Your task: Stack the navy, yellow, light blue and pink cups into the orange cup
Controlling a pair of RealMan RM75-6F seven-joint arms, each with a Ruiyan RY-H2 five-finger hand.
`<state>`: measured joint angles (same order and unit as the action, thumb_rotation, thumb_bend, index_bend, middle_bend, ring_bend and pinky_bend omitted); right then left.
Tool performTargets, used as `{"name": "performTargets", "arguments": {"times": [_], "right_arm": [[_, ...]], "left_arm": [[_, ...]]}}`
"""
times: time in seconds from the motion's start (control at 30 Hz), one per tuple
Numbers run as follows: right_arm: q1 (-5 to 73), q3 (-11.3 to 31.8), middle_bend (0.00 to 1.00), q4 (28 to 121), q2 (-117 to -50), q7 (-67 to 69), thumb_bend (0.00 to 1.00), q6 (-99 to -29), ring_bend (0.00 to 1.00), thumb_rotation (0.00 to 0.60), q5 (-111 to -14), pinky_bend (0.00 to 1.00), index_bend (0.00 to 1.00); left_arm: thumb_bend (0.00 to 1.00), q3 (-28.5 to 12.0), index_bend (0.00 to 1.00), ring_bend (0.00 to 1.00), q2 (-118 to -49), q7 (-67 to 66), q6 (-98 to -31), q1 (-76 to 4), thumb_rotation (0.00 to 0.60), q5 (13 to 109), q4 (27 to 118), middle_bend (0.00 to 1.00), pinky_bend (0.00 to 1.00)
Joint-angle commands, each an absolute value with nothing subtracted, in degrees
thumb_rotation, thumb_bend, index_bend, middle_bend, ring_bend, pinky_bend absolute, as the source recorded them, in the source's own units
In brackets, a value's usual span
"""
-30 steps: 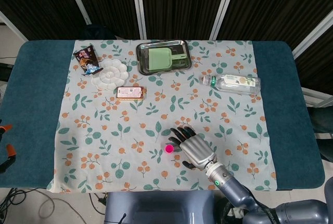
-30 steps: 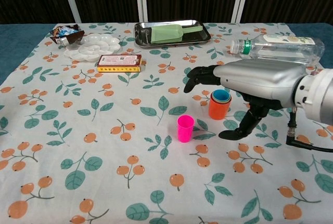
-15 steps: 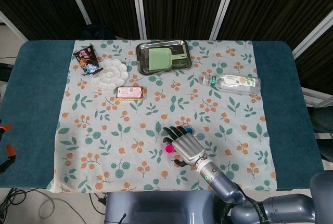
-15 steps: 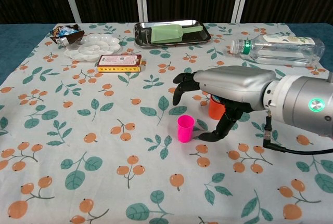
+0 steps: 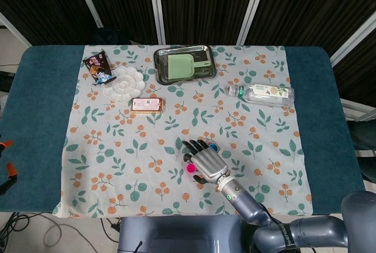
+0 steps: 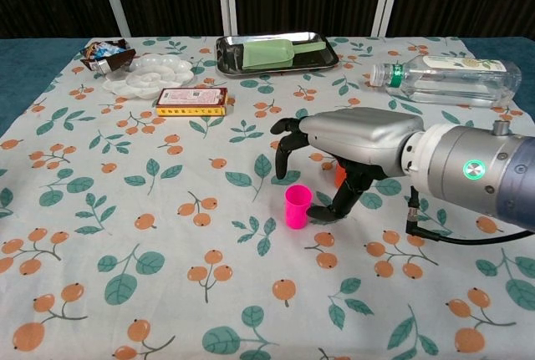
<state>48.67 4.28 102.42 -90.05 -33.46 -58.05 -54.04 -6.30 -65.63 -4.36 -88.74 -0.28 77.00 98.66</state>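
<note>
The pink cup (image 6: 297,205) is seen upright on the floral tablecloth (image 6: 125,235), low of centre in the chest view, with the right hand (image 6: 351,139) arched directly over and beside it. Just behind, the orange cup (image 6: 341,178) is almost wholly screened by that hand's palm and thumb; only a sliver of orange is caught in the chest view, and a light blue rim (image 5: 214,147) is glimpsed past the fingers in the head view, so the stack inside cannot be made out.

Further back, in the upper left of the chest view, an orange box (image 6: 191,101) is laid flat, a white flower-shaped dish (image 6: 150,75) is set behind it, and a snack packet (image 6: 104,53) is found at the far corner. A metal tray (image 6: 276,55) with a green scoop (image 6: 280,53) is placed at top centre, and a clear bottle (image 6: 443,78) is lying on its side at the upper right.

Compared with a second ago, the right hand has been carried leftward across the frame, from beside the orange cup to above the pink one, and the orange stack has been covered.

The hand's fingers (image 6: 284,139) are spread and curved downward, nothing is gripped, and the thumb tip is lowered just beside the pink cup; contact cannot be confirmed. The left hand is partly shown at the far left edge of the head view.
</note>
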Motion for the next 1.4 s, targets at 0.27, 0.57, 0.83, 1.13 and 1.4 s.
{"name": "performTargets", "arguments": {"times": [0.27, 0.57, 0.83, 1.13, 1.4], "right_arm": [[48.6, 4.5, 0.00, 101.2, -90.6, -32.6, 0.41, -57.5, 0.04, 0.600, -54.2, 0.11, 0.39], [48.5, 4.7, 0.00, 100.1, -91.2, -32.0, 0.42, -57.1, 0.04, 0.600, -54.2, 0.11, 0.42], [48.6, 5.0, 0.00, 99.4, -91.6, -31.7, 0.42, -56.6, 0.04, 0.600, -53.9, 0.11, 0.44], [48.5, 5.5, 0.00, 99.0, -92.0, -31.3, 0.46, -56.7, 0.04, 0.600, -53.7, 0.11, 0.50], [48.5, 5.6, 0.00, 99.8, -91.2, -31.2, 0.46, -56.5, 0.04, 0.600, -53.6, 0.11, 0.52]], "left_arm": [[0.61, -6.2, 0.23, 0.00, -65.6, -4.6, -88.8, -0.2, 0.600, 77.0, 98.7, 0.08, 0.00], [0.61, -6.2, 0.23, 0.00, -65.6, -4.6, -88.8, -0.2, 0.600, 77.0, 98.7, 0.08, 0.00], [0.61, -6.2, 0.23, 0.00, -65.6, -4.7, -88.9, -0.2, 0.600, 77.1, 98.7, 0.08, 0.00], [0.61, -6.2, 0.23, 0.00, -65.6, -4.7, -88.9, -0.2, 0.600, 77.0, 98.6, 0.08, 0.00], [0.61, -6.3, 0.23, 0.00, -65.6, -4.7, -88.9, -0.2, 0.600, 77.0, 98.6, 0.08, 0.00]]}}
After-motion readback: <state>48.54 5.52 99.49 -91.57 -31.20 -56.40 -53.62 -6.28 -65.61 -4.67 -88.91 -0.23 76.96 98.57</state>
